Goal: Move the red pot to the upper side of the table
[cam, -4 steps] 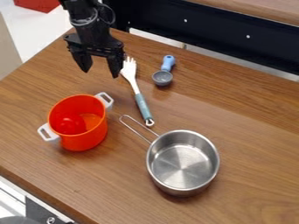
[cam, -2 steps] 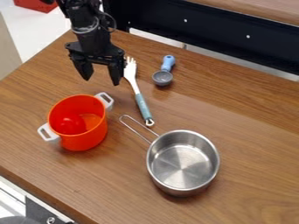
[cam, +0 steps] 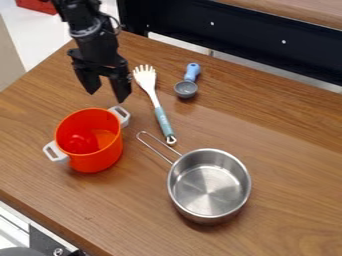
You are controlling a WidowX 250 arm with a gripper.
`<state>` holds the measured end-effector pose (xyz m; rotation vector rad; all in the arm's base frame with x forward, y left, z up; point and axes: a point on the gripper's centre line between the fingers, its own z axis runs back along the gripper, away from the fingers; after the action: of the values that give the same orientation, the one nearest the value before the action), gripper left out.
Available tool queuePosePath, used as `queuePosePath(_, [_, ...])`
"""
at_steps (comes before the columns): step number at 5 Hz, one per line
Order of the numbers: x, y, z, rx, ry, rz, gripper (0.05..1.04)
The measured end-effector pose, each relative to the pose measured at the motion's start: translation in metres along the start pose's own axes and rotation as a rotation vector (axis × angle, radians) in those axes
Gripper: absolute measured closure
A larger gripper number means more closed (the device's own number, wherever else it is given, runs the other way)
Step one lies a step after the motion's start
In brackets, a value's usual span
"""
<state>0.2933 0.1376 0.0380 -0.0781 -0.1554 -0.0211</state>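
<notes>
A bright red, round pot with two white loop handles (cam: 90, 141) is standing upright on the brown wood-grain table (cam: 280, 125). Just above the pot in the camera view, the black two-finger gripper (cam: 105, 97) is hanging with its fingers spread apart, pinching nothing. One fingertip is hanging near the pot's upper-right handle; whether they are touching, I cannot tell. To the right of the pot, a white slotted fork with a teal handle (cam: 158, 106) is lying at a slant. Beyond it from the pot, a grey measuring spoon with a blue handle (cam: 186, 89) is resting. Lower right of the pot, a shiny steel saucepan (cam: 209, 185) is sitting upright, its wire handle pointing up-left.
</notes>
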Motion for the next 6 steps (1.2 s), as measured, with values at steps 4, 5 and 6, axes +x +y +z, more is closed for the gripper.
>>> queuePosePath(4, [-0.056, -0.006, 0.002, -0.01, 0.048, -0.323, 0.084])
queuePosePath(5, [-0.061, -0.011, -0.004, 0.005, 0.042, -0.351, 0.083])
queuePosePath(6, [-0.052, -0.007, -0.006, 0.069, 0.0, -0.318, 0.084])
